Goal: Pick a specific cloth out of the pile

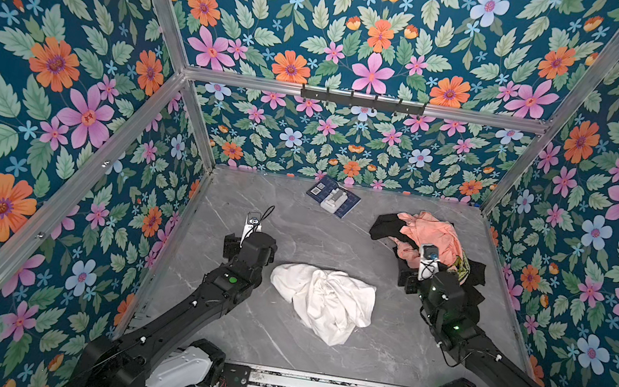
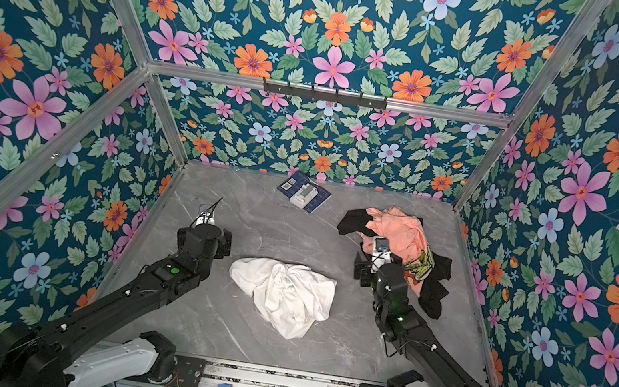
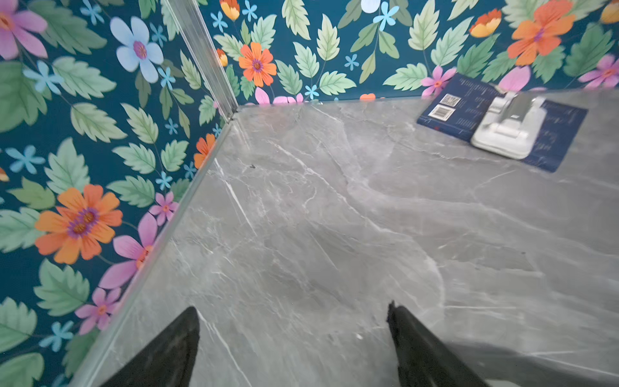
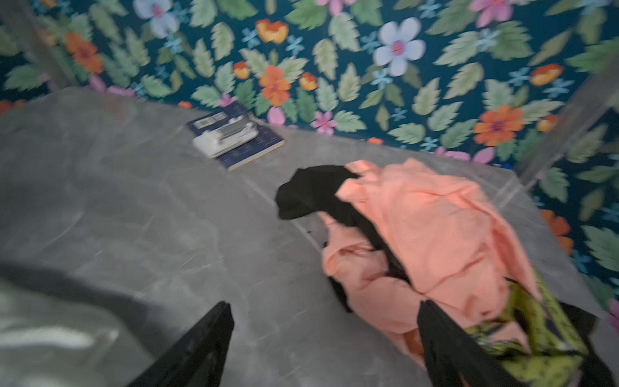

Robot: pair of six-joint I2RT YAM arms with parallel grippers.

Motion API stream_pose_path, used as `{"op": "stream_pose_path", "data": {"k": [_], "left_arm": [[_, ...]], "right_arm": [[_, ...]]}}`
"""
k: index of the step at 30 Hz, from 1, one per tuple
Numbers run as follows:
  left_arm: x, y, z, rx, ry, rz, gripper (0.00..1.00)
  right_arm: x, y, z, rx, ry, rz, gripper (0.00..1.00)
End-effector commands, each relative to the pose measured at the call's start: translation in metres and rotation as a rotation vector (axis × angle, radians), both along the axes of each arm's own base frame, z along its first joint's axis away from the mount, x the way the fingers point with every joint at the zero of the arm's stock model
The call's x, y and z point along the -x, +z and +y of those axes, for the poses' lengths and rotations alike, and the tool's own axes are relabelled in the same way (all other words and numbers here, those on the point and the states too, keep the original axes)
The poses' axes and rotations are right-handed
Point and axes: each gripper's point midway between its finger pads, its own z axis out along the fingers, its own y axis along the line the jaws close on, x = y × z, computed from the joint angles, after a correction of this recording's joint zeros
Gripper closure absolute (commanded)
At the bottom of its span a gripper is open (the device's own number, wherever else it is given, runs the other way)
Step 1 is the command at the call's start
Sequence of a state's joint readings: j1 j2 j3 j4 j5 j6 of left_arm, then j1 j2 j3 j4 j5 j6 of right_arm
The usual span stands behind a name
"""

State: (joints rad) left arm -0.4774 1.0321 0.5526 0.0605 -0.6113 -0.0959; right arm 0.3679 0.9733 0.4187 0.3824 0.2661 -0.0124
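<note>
Left gripper (image 3: 292, 311) and right gripper (image 4: 324, 305) gape; 1 cloth (image 1: 324, 302), 1 pile (image 1: 433, 237), apart.

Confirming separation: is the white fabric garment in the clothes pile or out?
Out: the white fabric garment lies alone on bare grey tabletop, apart from the peach-pink and black pile.

White cloth (image 1: 324, 302), peach-pink and black pile (image 1: 429, 238), grey white-veined table (image 1: 237, 318).
Right of cloth, pile shows yellow-green print (image 4: 542, 338); navy book (image 1: 349, 204), white block (image 1: 332, 200); walls (image 1: 65, 80) teal floral.
</note>
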Motion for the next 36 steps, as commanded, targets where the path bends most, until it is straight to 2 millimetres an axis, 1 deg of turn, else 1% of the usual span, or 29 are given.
{"op": "stream_pose_path", "data": {"k": [1,2,3,5,6,11,14,15,16,17,18,19,20,21,22,23,24,25,26,27,28,29,30,31,33,34,36], "left_arm": [[-0.013,0.029,0.004,-0.122,-0.047,-0.194,0.09],[-0.014,0.025,0.006,-0.121,-0.064,-0.205,0.07],[-0.017,0.016,0.012,-0.101,-0.065,-0.196,0.07],[-0.025,0.000,0.029,-0.039,-0.015,-0.173,0.07],[-0.029,-0.006,0.038,-0.023,0.010,-0.166,0.08],[-0.044,-0.034,0.062,-0.022,0.073,-0.144,0.08],[-0.046,-0.050,0.076,0.009,0.092,-0.165,0.08],[-0.046,-0.046,0.081,0.021,0.093,-0.222,0.07],[-0.047,-0.044,0.079,0.038,0.067,-0.250,0.06],[-0.051,-0.050,0.078,0.090,0.028,-0.224,0.10],[-0.054,-0.049,0.079,0.161,0.012,-0.245,0.12],[-0.053,-0.046,0.079,0.185,-0.008,-0.302,0.10],[-0.053,-0.057,0.083,0.204,0.009,-0.290,0.11],[-0.055,-0.059,0.089,0.196,0.030,-0.323,0.08],[-0.057,-0.066,0.082,0.185,0.001,-0.290,0.04],[-0.058,-0.070,0.081,0.188,0.007,-0.253,0.00],[-0.058,-0.062,0.081,0.182,0.002,-0.295,0.00],[-0.056,-0.060,0.082,0.178,0.000,-0.319,0.00],[-0.051,-0.062,0.087,0.188,0.039,-0.312,0.00],[-0.050,-0.062,0.089,0.186,0.048,-0.313,0.00],[-0.053,-0.061,0.087,0.179,0.036,-0.320,0.00],[-0.056,-0.066,0.081,0.171,0.007,-0.286,0.00],[-0.063,-0.069,0.069,0.164,-0.064,-0.247,0.00],[-0.065,-0.065,0.065,0.165,-0.088,-0.262,0.00],[-0.066,-0.070,0.063,0.171,-0.101,-0.236,0.00],[-0.068,-0.067,0.063,0.172,-0.102,-0.249,0.00],[-0.068,-0.069,0.063,0.180,-0.105,-0.243,0.00]], "right_arm": [[-0.002,-0.006,-0.037,-0.007,-0.110,-0.008,0.12],[-0.002,-0.013,-0.045,0.025,-0.126,0.005,0.12],[-0.003,-0.021,-0.054,0.049,-0.161,0.012,0.12],[-0.007,-0.031,-0.063,0.062,-0.193,0.018,0.12],[-0.010,-0.035,-0.065,0.063,-0.201,0.017,0.12],[-0.026,-0.050,-0.065,0.091,-0.210,-0.014,0.12],[-0.033,-0.074,-0.074,0.070,-0.239,0.016,0.13],[-0.034,-0.069,-0.079,0.066,-0.259,-0.031,0.05],[-0.032,-0.069,-0.083,0.040,-0.278,-0.031,0.04],[-0.030,-0.076,-0.083,0.003,-0.236,0.014,0.01],[-0.030,-0.083,-0.079,-0.048,-0.153,0.042,0.01],[-0.032,-0.089,-0.081,-0.076,-0.137,0.045,0.01],[-0.037,-0.086,-0.088,-0.078,-0.170,0.001,0.01],[-0.039,-0.082,-0.088,-0.084,-0.174,0.000,0.01],[-0.036,-0.091,-0.089,-0.092,-0.184,0.073,0.01],[-0.038,-0.094,-0.091,-0.087,-0.193,0.071,0.01],[-0.039,-0.087,-0.094,-0.081,-0.205,0.024,0.01],[-0.036,-0.089,-0.094,-0.080,-0.213,0.045,0.01],[-0.038,-0.090,-0.092,-0.089,-0.202,0.066,0.01],[-0.040,-0.091,-0.093,-0.097,-0.197,0.077,0.01],[-0.040,-0.091,-0.092,-0.105,-0.188,0.078,0.01],[-0.040,-0.092,-0.092,-0.108,-0.185,0.090,0.01],[-0.041,-0.093,-0.092,-0.110,-0.183,0.087,0.01],[-0.041,-0.092,-0.092,-0.112,-0.183,0.087,0.01],[-0.041,-0.093,-0.092,-0.113,-0.182,0.091,0.01],[-0.041,-0.092,-0.092,-0.113,-0.181,0.089,0.01],[-0.041,-0.093,-0.092,-0.113,-0.181,0.093,0.01]]}}
